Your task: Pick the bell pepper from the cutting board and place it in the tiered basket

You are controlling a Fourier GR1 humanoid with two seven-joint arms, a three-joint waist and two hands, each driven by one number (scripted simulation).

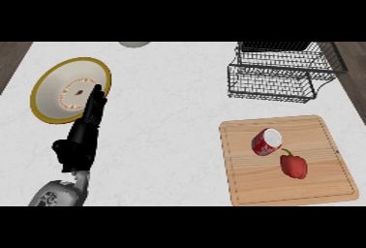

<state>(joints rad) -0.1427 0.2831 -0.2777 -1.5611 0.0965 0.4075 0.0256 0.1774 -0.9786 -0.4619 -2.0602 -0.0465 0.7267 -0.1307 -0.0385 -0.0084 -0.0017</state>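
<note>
Left black hand [91,114] lies with straight fingers, holding nothing, far from the red bell pepper [294,165]; a reach may knock the red can [267,142] just beside.

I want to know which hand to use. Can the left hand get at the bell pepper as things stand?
Probably not easily. The left hand is at the counter's far left, over the plate, while the bell pepper lies on the cutting board at the right, beside a can.
</note>
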